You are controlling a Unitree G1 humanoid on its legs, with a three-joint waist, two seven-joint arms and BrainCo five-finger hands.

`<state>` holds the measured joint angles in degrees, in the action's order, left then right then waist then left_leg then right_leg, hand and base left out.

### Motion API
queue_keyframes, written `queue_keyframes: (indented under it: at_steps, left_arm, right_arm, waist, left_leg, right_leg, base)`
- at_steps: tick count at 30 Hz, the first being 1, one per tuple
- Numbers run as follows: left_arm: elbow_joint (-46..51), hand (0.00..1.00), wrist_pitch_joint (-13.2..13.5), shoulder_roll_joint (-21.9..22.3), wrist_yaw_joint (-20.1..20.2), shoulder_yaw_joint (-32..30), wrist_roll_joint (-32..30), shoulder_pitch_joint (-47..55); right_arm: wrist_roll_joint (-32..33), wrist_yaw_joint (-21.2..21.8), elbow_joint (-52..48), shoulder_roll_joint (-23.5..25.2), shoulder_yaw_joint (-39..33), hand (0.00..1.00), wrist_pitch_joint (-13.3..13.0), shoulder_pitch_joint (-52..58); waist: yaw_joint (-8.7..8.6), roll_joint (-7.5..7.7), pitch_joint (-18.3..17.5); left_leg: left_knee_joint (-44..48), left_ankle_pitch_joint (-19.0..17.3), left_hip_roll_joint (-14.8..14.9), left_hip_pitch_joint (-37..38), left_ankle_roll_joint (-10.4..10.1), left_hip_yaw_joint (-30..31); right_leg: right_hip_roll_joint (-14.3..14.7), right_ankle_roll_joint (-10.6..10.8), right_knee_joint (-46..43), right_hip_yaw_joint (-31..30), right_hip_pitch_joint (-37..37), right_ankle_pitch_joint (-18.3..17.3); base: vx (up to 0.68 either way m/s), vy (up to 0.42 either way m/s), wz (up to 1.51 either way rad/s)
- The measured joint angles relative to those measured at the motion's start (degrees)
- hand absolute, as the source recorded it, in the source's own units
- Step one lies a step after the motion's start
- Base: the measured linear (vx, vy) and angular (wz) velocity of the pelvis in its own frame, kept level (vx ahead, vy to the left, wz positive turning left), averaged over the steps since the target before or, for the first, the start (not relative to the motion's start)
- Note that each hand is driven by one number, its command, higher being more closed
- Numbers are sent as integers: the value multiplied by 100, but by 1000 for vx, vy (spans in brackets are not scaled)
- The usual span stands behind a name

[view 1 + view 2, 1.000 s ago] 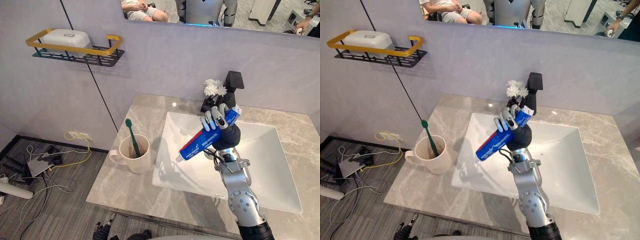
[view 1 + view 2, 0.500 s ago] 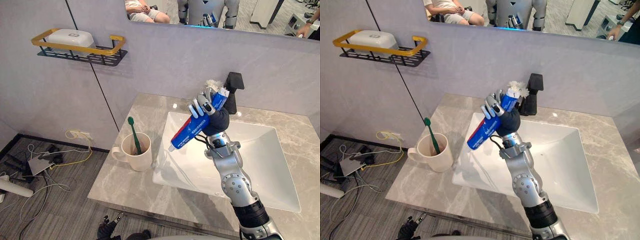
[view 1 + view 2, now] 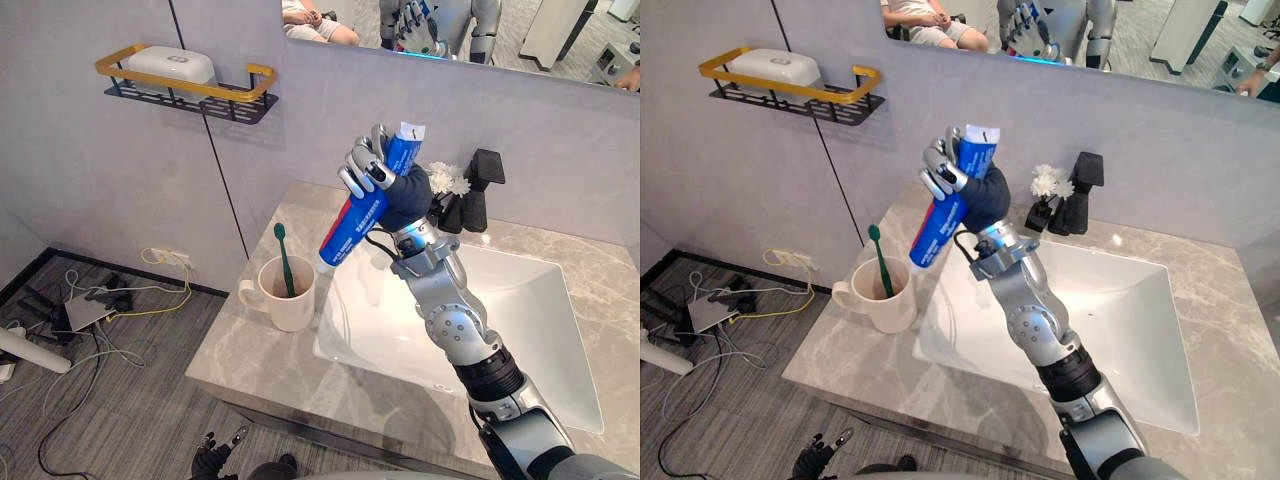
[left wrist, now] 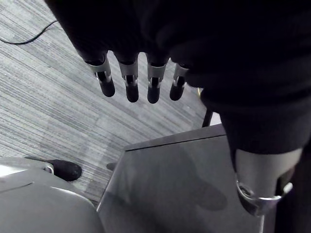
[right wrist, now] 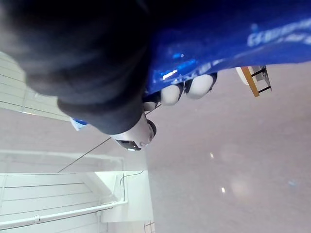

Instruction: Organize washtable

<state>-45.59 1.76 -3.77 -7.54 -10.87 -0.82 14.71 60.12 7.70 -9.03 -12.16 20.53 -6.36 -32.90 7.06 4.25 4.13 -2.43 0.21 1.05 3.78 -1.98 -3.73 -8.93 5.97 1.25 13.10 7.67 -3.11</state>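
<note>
**Right hand [image 3: 372, 168] clenches toothpaste tube [image 3: 350, 222], raised near the cup [image 3: 290, 305].**
Tilted, the tube could miss the rim or knock the toothbrush [image 3: 284, 262] (left hand [image 4: 130, 85] hangs slack).

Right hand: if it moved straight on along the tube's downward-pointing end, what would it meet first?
Probably the mug holding the green toothbrush: the right hand grips the toothpaste tube, whose lower end slants toward the mug's rim. Depth is unclear, so it could pass beside it.
</note>
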Motion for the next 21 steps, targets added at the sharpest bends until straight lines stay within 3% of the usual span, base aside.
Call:
queue_keyframes:
  at_steps: [21]
  left_arm:
    - [1,0,-28,-100,6,186,9,5]
  right_arm:
    - [-95,-17,566,-122,529,100,59,-624]
  waist:
    - [48,25,-4]
  left_leg:
    - [-122,44,7,34,-8,12]
  right_leg:
    - [17,0,23,2,-4,1]
  base:
    - [-7,-4,0]
